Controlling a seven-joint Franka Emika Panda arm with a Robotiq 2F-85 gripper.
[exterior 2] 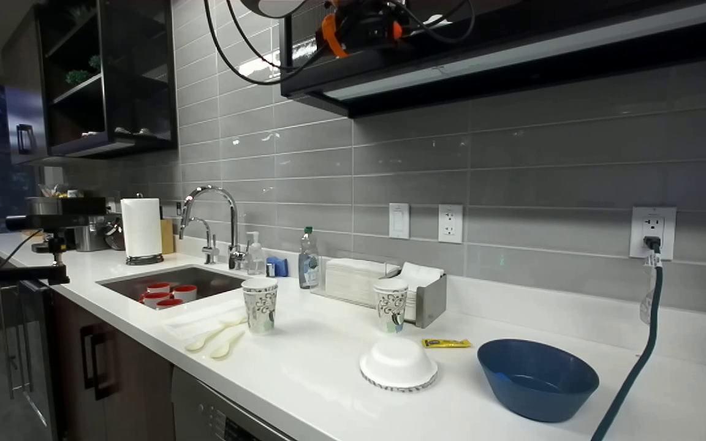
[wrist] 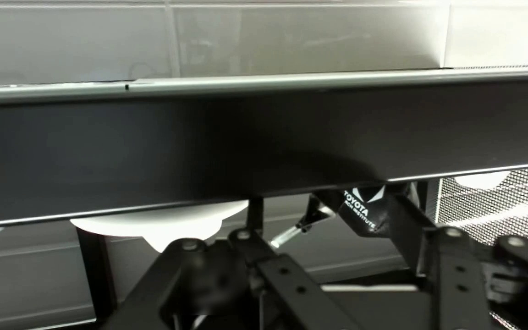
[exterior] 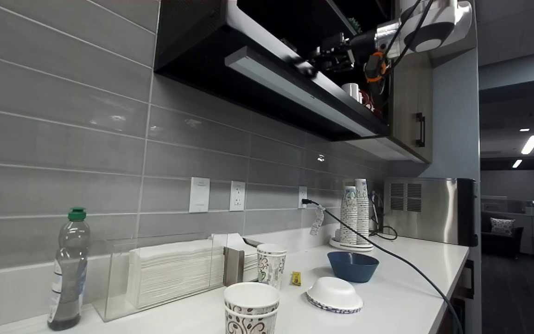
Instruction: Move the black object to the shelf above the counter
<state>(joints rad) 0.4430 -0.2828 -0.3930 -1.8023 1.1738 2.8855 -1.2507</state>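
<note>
The black object (wrist: 364,215) shows in the wrist view as a dark item with white "TOYOTA" lettering, partly hidden behind the shelf's front edge (wrist: 245,151). It fills the gap between the fingertips of my gripper (wrist: 359,197), which is partly open, though dark parts blend together. The shelf (exterior: 304,76) is the long dark overhead unit with a grey strip below it. It also shows in an exterior view (exterior 2: 512,58). My gripper (exterior: 325,55) reaches over the shelf's front edge. The white counter (exterior: 387,306) lies below, also in an exterior view (exterior 2: 316,373).
White and red cups (exterior: 351,90) stand on the shelf beside the arm. White rounded dishes (wrist: 154,224) sit behind its edge. A cabinet (exterior: 410,102) adjoins it. On the counter are a blue bowl (exterior 2: 537,380), a paper bowl (exterior 2: 399,364), napkins (exterior 2: 356,278) and a cable (exterior 2: 635,367).
</note>
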